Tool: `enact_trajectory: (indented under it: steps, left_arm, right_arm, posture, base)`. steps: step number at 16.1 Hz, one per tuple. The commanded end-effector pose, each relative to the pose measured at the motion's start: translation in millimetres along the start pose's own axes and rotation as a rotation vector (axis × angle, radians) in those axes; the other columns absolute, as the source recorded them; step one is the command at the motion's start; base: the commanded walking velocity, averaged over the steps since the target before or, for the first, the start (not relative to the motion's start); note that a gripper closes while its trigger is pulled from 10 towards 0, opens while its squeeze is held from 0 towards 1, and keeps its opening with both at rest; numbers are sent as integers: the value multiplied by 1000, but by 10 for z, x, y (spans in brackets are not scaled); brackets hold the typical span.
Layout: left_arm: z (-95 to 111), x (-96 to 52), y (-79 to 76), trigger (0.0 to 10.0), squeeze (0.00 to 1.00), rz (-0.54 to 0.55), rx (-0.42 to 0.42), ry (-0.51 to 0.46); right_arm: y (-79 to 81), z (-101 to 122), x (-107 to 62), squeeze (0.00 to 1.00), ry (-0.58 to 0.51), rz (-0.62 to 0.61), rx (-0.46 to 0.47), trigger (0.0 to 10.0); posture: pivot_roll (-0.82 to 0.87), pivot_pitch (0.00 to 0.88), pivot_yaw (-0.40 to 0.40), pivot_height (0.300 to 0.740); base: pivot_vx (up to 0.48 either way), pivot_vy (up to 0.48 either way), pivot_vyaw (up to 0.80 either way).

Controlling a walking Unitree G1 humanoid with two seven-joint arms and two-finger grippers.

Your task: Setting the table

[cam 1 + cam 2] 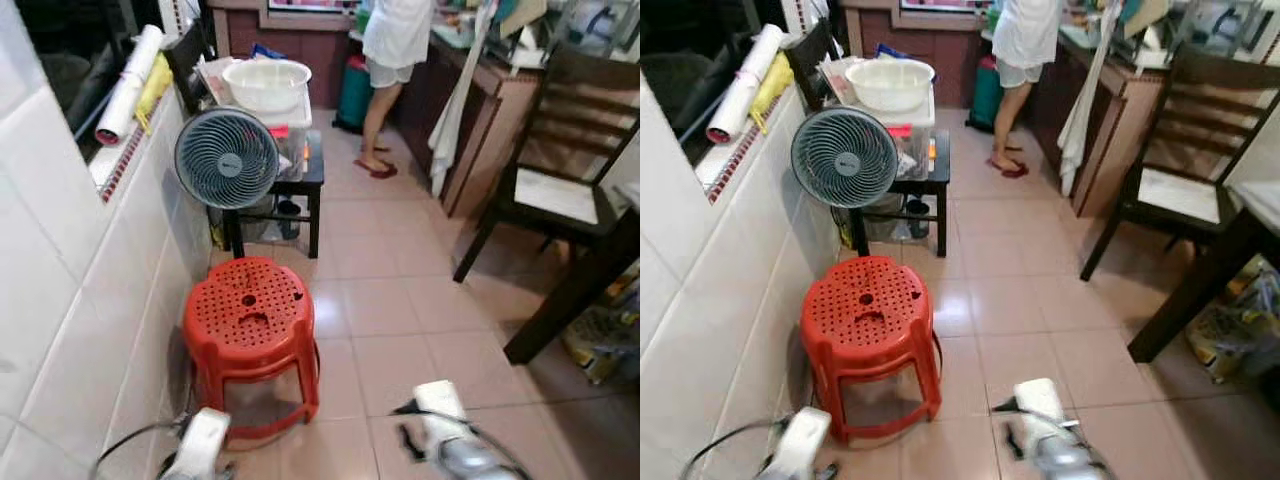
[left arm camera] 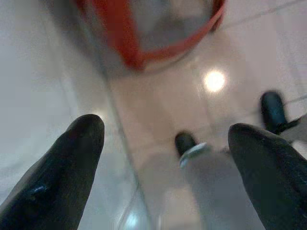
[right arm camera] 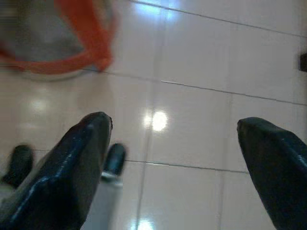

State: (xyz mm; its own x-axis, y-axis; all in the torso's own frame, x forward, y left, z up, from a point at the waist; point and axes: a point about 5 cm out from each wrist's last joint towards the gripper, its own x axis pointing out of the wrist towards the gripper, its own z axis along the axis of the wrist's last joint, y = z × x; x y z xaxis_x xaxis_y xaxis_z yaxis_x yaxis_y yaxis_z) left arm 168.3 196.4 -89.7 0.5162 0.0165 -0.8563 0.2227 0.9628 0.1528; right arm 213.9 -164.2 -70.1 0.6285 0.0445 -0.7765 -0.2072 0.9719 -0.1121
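I have both arms hanging low over the tiled floor [image 1: 400, 300]. The left gripper [image 2: 163, 158] has its fingers spread wide with nothing between them, pointing down at the tiles close to the base of the red plastic stool [image 1: 250, 335]. The right gripper [image 3: 172, 158] is spread just as wide, also holding nothing, over bare glossy tile with the stool's red rim off to one side.

From the head camera I see the stool standing against the white tiled wall [image 1: 90, 330] on my left. Beyond it a round grey fan [image 1: 227, 157] sits in front of a small dark side table [image 1: 305, 180], which carries a clear box with a white bowl [image 1: 267, 82] on top. Farther on, a person [image 1: 390, 60] in white stands at a wooden worktop [image 1: 490, 110]. On my right is a dark wooden chair [image 1: 560, 170], tucked beside the dark dining table [image 1: 600, 260] at the frame's edge.
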Motion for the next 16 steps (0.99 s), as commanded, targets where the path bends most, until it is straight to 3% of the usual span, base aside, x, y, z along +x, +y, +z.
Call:
enact_trajectory:
  steps: [1, 4, 13, 16]
  left_arm:
    - [46, 10, -29, 10000, 0, -1, -3, -9]
    - [63, 13, -22, 10000, 0, -3, 17, -9]
    - [79, 15, -14, 10000, 0, -8, 24, -8]
    - [77, 15, -10, 10000, 0, 4, 25, -7]
  right_arm:
    - [-61, -43, -11, 0, 18, -11, -12, 10000]
    - [-70, -33, -9, 0, 18, -12, -22, 10000]
    - [-44, -51, -10, 0, 23, -11, -21, 10000]
    - [-48, -61, -14, 0, 21, -11, -20, 10000]
  posture:
    - [-56, 0, -20, 740]
    - [-56, 0, -19, 740]
    - [-63, 0, -10, 740]
    - [-63, 0, -10, 740]
  base:
    - [0, 0, 0]
    - [0, 0, 0]
    - [0, -297, 0]
    - [0, 0, 0]
